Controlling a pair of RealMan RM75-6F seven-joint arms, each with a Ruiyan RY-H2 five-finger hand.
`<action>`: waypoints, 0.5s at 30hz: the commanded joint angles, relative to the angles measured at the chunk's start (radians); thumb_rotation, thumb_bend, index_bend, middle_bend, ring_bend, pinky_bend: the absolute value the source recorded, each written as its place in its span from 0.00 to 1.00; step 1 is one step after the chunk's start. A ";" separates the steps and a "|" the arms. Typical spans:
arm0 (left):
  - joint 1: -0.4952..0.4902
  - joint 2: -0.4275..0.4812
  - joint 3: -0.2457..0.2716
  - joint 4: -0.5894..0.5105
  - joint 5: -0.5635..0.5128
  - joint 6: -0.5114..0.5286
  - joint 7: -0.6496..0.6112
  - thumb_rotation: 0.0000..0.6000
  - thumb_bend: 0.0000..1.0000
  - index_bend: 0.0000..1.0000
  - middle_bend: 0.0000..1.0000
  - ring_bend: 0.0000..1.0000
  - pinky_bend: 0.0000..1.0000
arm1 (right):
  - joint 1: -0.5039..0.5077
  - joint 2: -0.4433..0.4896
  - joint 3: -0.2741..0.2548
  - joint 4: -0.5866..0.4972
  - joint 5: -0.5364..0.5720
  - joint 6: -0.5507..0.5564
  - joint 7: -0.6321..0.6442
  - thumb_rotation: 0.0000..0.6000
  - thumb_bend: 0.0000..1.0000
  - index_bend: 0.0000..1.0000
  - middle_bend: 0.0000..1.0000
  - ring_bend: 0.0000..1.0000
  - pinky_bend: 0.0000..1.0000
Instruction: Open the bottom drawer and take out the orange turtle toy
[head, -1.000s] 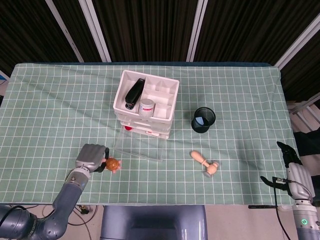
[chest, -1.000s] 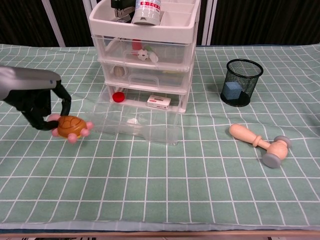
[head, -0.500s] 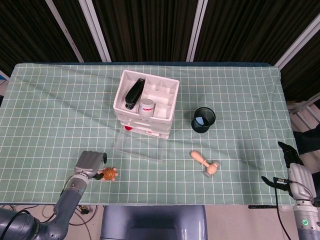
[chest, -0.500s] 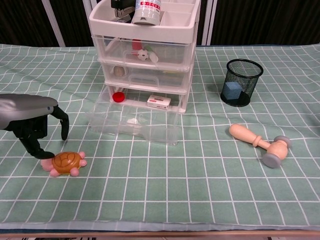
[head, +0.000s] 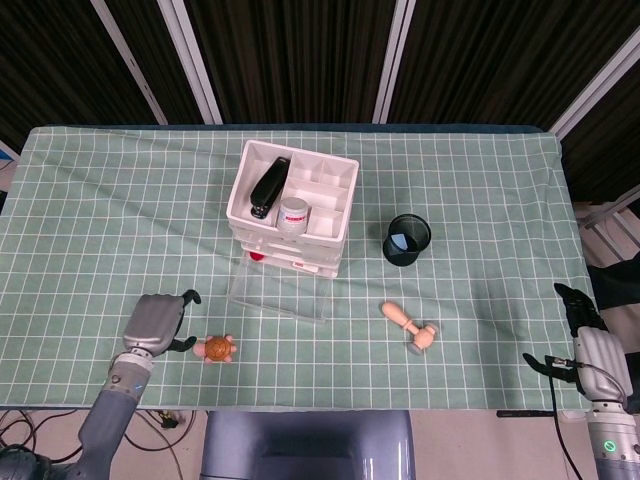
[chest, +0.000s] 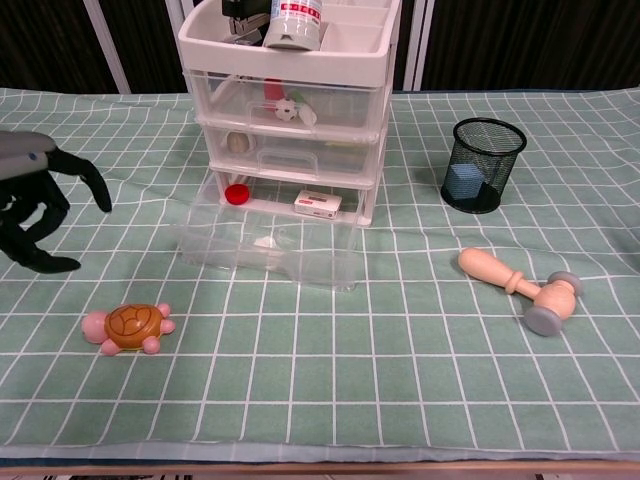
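Observation:
The orange turtle toy (head: 216, 349) (chest: 128, 327) lies on the green checked cloth near the front left, on its own. My left hand (head: 154, 323) (chest: 32, 208) hovers to its left with fingers spread and nothing in them. The clear bottom drawer (head: 277, 292) (chest: 268, 252) stands pulled out of the white drawer unit (head: 292, 208) (chest: 292, 110). My right hand (head: 588, 343) hangs off the table's right edge in the head view, fingers loosely apart and holding nothing.
A wooden mallet (head: 409, 325) (chest: 515, 285) lies right of the drawer. A black mesh cup (head: 406, 240) (chest: 486, 164) stands behind it. A stapler (head: 268, 186) and a white jar (head: 293, 214) sit on top of the unit.
My left hand carried the turtle toward the front, set it on the cloth, let go and drew back to the left. The right hand stayed put.

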 joint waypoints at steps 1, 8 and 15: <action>0.155 0.110 0.098 -0.014 0.248 0.131 -0.147 1.00 0.17 0.03 0.05 0.11 0.30 | 0.001 -0.005 -0.003 0.012 -0.012 0.008 -0.011 1.00 0.10 0.00 0.10 0.00 0.18; 0.331 0.189 0.188 0.149 0.475 0.268 -0.253 1.00 0.10 0.00 0.00 0.00 0.04 | -0.003 -0.010 -0.006 0.023 -0.029 0.028 -0.033 1.00 0.09 0.00 0.10 0.00 0.18; 0.464 0.177 0.197 0.319 0.535 0.318 -0.383 1.00 0.07 0.00 0.00 0.00 0.02 | -0.007 -0.014 -0.008 0.029 -0.039 0.044 -0.051 1.00 0.10 0.00 0.10 0.00 0.18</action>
